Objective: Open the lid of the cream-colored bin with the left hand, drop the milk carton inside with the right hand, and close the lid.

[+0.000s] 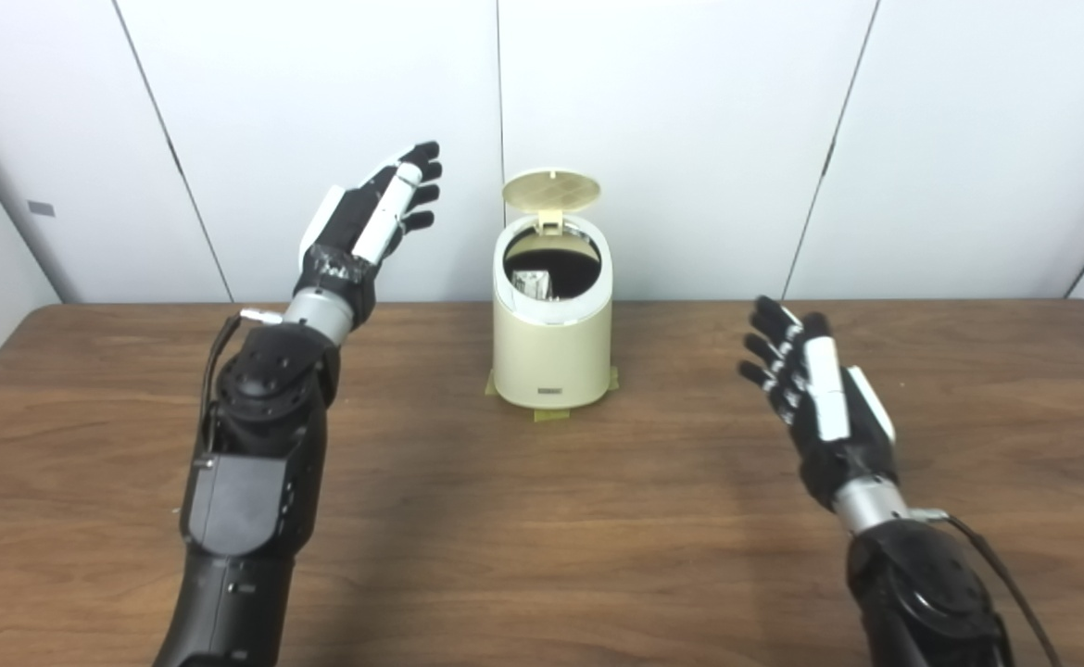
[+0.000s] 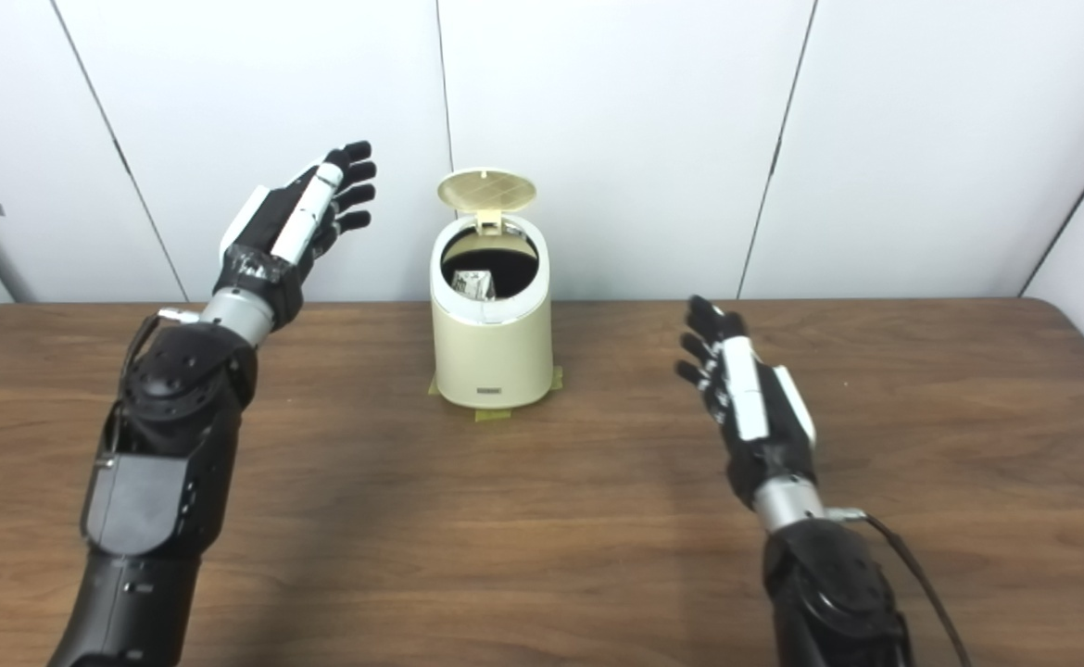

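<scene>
A brown wood-grain table (image 1: 542,519) is stretching across the whole foreground, its rounded far corners showing at both sides. Behind it, white wall panels (image 1: 672,139) are standing edge to edge, thin dark seams (image 1: 838,139) running between them, some slanting. A small grey tag (image 1: 41,208) is sitting on the left panel. Soft, even light is falling everywhere.
</scene>
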